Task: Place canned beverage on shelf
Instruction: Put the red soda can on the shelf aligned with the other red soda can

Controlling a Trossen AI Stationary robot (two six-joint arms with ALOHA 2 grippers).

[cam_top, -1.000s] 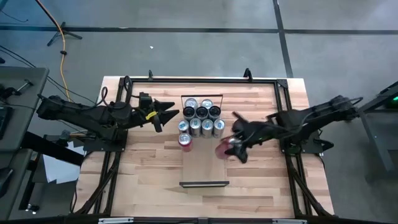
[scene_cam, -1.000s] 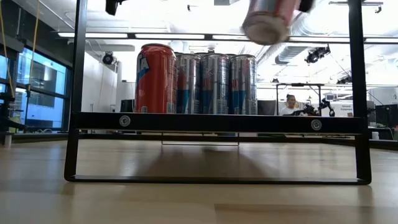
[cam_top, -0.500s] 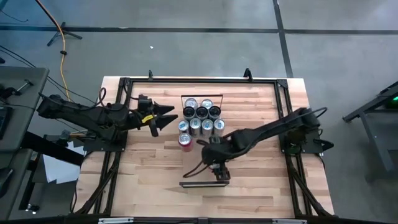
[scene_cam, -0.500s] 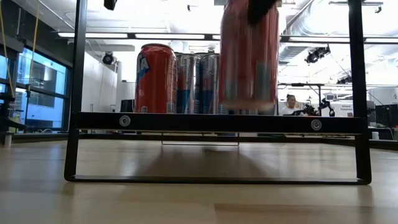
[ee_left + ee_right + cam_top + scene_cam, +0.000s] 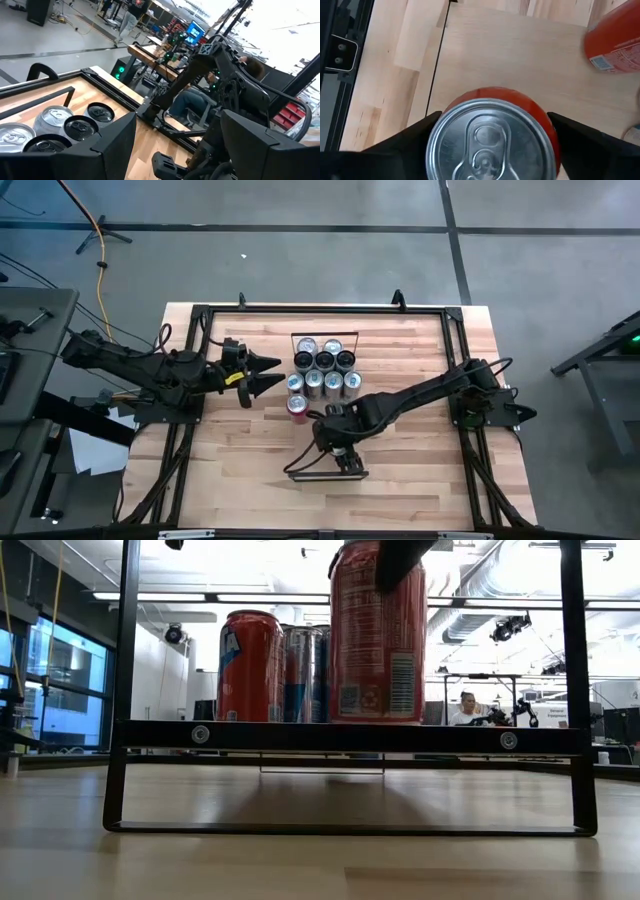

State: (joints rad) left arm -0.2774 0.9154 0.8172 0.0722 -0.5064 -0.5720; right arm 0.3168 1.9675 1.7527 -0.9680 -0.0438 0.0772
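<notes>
The red aluminium beverage can (image 5: 492,135) stands upright on the long pale wooden shelf plank (image 5: 520,45), near the plank's front end with its black metal rail (image 5: 350,737). In the low view the can's base sits level with the top of that rail. The right gripper (image 5: 338,442) reaches over this end of the shelf from the right side of the table; its two dark fingers (image 5: 410,140) stand on either side of the can's top, spread as wide as the can. Whether they press on it cannot be told.

Farther back on the shelf stands a second red can (image 5: 297,406), and behind it a cluster of silver-topped cans (image 5: 325,370).

The left gripper (image 5: 272,370) waits just left of that cluster, fingers parted and holding nothing.
</notes>
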